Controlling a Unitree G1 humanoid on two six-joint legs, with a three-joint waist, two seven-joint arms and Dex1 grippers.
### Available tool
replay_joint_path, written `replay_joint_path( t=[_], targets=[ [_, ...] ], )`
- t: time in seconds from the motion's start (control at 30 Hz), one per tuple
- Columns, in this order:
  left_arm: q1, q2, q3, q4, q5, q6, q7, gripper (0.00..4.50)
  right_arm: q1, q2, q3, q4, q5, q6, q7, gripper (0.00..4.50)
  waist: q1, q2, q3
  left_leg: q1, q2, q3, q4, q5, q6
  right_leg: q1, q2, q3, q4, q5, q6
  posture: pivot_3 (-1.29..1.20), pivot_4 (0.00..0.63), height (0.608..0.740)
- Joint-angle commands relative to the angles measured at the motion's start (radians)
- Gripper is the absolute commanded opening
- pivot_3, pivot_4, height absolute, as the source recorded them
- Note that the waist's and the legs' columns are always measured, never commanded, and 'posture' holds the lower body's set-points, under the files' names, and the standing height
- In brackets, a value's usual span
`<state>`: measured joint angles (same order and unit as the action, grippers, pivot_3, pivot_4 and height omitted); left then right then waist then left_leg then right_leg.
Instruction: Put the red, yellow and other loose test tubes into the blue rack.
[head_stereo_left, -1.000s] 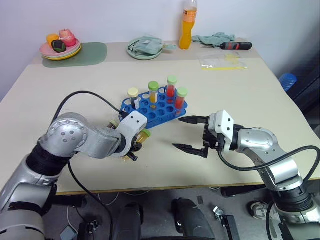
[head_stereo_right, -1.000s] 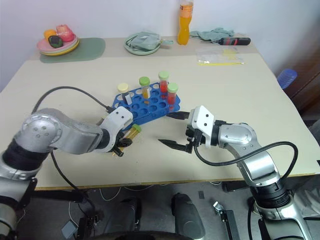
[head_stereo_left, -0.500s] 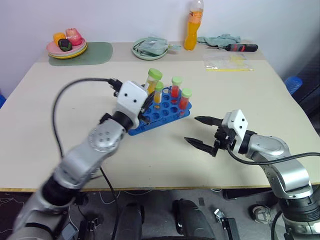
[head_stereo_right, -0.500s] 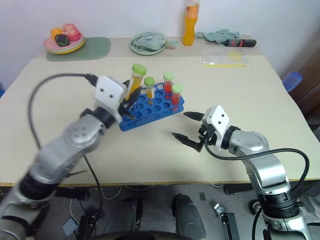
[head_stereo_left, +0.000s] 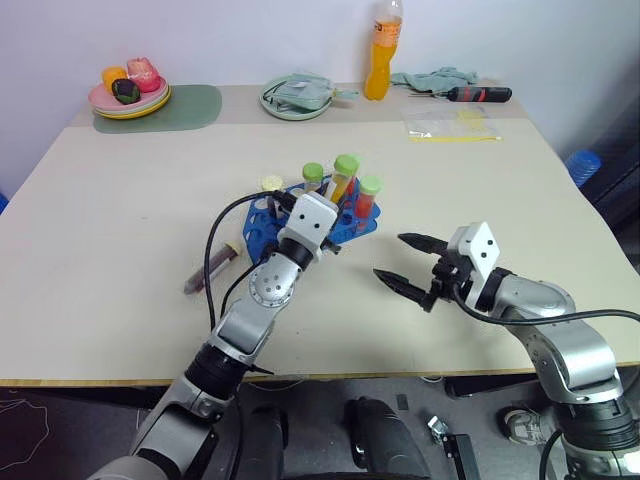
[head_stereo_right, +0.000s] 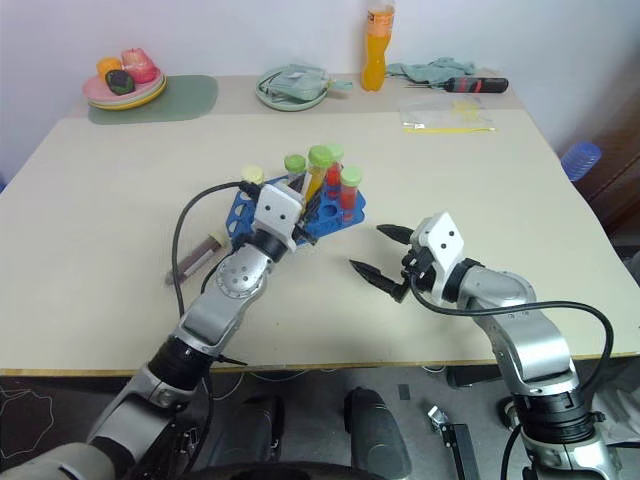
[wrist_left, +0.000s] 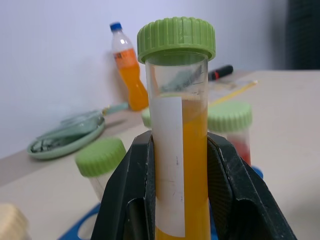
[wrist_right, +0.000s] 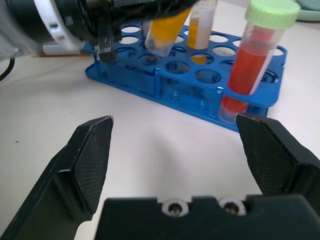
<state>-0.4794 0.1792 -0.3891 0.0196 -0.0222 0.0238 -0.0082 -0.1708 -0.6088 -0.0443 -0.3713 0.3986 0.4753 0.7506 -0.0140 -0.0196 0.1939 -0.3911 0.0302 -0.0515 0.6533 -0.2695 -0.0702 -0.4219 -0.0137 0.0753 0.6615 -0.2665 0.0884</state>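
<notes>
Left gripper clamped on yellow tube, tilted above blue rack mid-tabletop; tip possibly in a hole. Right gripper wide open, empty, beside rack. Dark tube loose left of rack.

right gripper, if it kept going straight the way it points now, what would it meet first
Most likely the blue rack. The open right gripper faces the rack's near side across bare table, with the red tube at the near corner. Depth is hard to judge.
</notes>
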Motion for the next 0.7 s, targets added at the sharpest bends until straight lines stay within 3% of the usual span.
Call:
replay_joint_path(
  t=[0.03, 0.7],
  targets=[
    [-0.002, -0.029, 0.037, 0.002, 0.027, -0.049, -0.026, 0.81, 0.005, -0.009, -0.032, -0.048, 0.021, 0.001, -0.006, 4.34, 0.000, 0.000, 0.000, 0.000, 0.000, 0.000, 0.000, 0.000, 0.000, 0.000, 0.000, 0.000, 0.000, 0.000, 0.000, 0.00, 0.150, 0.740],
    [-0.018, -0.115, 0.097, 0.133, 0.123, -0.113, -0.078, 0.81, 0.002, -0.004, -0.019, -0.060, 0.017, 0.011, -0.020, 4.34, 0.001, 0.000, 0.000, 0.000, 0.000, 0.000, 0.000, 0.000, 0.000, 0.000, 0.000, 0.000, 0.000, 0.000, 0.000, 0.00, 0.150, 0.740]
  ],
)
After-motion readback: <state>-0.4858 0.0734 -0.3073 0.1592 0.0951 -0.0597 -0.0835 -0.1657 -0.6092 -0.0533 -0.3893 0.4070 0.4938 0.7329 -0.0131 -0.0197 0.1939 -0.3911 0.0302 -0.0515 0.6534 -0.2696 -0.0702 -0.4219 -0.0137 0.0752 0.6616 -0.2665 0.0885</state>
